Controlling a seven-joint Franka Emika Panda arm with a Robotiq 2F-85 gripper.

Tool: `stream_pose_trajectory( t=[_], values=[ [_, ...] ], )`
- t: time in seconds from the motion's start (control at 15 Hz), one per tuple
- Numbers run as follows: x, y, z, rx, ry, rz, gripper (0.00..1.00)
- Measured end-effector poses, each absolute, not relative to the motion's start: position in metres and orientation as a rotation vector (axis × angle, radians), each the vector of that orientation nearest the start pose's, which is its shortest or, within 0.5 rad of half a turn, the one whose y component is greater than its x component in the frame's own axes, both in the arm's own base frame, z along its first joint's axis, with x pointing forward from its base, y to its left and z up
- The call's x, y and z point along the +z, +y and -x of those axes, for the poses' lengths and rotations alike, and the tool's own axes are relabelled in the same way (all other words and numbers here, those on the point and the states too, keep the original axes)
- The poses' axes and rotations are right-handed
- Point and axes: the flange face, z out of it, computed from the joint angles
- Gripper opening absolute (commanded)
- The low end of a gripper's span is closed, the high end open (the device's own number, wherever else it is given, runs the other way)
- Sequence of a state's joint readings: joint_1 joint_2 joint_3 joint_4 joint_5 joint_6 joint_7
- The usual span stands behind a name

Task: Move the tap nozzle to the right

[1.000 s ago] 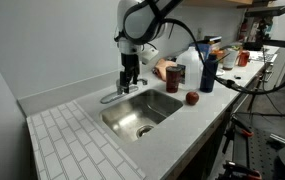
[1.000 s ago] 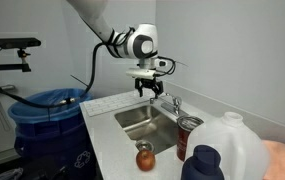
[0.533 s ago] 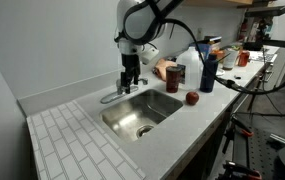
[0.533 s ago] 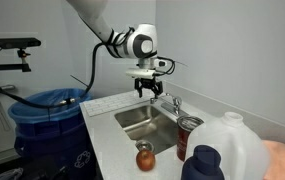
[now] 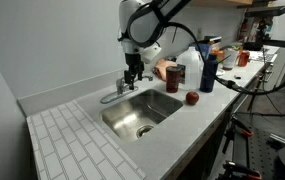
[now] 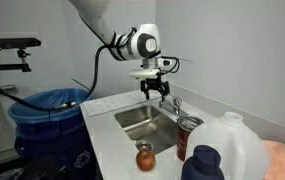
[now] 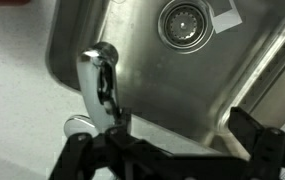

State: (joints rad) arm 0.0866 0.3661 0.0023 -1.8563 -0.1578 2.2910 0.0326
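Note:
The tap nozzle is a slim chrome spout that reaches from its lever base at the back rim out over the steel sink. It also shows in an exterior view and in the wrist view. My gripper hangs fingers down just above the tap's base end, and it shows in an exterior view. In the wrist view my gripper is open and empty. Its one dark finger sits close beside the spout near the base, and the other finger is over the sink's rim.
A red apple, a red can, a white jug and a blue bottle stand on the counter beside the sink. A blue bin stands past the counter's end. The sink drain shows in the basin.
My gripper has shifted a little sideways along the back rim toward the tap's base. The tap nozzle has swung sideways toward the red can.

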Motion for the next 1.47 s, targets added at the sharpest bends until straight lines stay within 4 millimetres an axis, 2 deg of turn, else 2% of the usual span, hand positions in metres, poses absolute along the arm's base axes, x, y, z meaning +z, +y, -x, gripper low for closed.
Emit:
stream_pose_trajectory(
  t=[0.33, 0.73, 1.13, 1.47],
  values=[
    [0.338, 0.035, -0.644, -0.158, -0.172, 3.27, 1.0],
    [0.361, 0.008, -0.656, -0.229, -0.079, 3.282, 1.0],
    [0.365, 0.013, -0.655, -0.234, -0.088, 3.274, 1.0],
    [0.345, 0.027, -0.643, -0.164, -0.118, 3.258, 1.0]
  ],
)
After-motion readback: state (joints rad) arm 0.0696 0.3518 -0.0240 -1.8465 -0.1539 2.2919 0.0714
